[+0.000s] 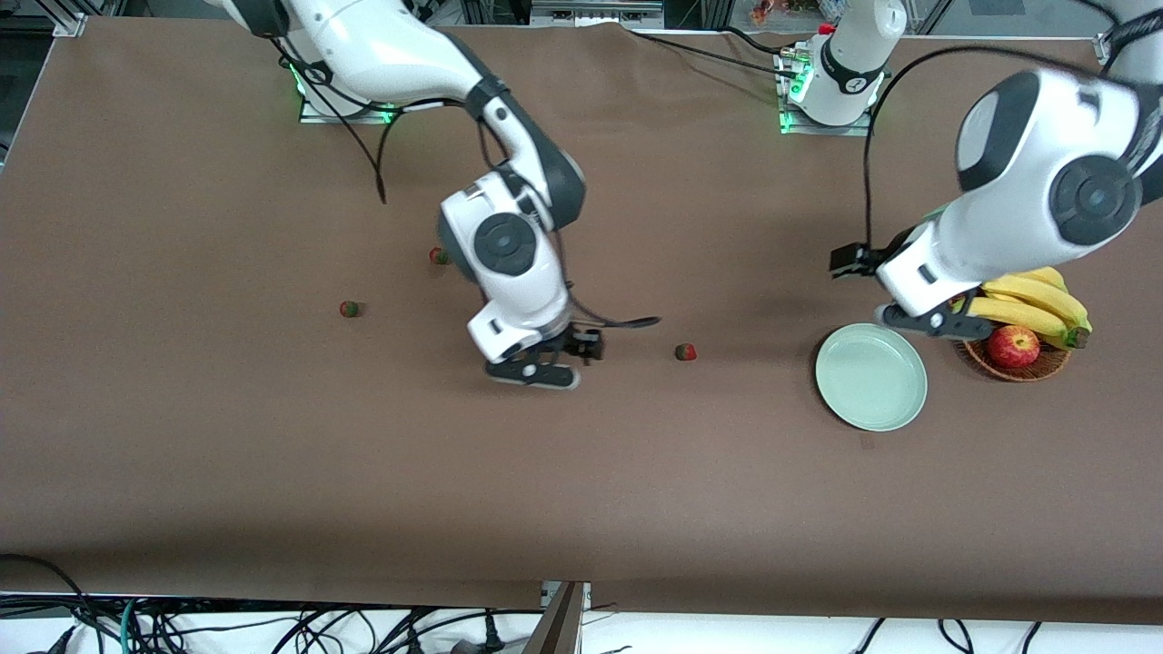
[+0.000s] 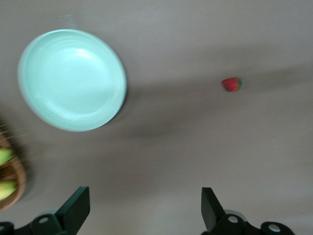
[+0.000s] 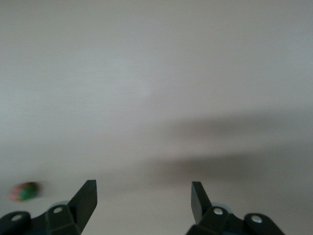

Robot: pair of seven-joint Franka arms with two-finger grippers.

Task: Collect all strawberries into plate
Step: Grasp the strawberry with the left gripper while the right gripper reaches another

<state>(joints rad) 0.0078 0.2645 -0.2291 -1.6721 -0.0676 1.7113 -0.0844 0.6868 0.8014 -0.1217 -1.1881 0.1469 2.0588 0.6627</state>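
Three strawberries lie apart on the brown table: one mid-table, one toward the right arm's end, and one partly hidden beside the right arm's wrist. The pale green plate is empty. My right gripper is open and empty over bare table, beside the mid-table strawberry. Its wrist view shows a strawberry off to one side of the gripper. My left gripper is open and empty high over bare table near the plate. The left wrist view shows that gripper, the plate and a strawberry.
A wicker basket with bananas and a red apple stands beside the plate, toward the left arm's end. Its edge shows in the left wrist view. A black cable trails from the right wrist.
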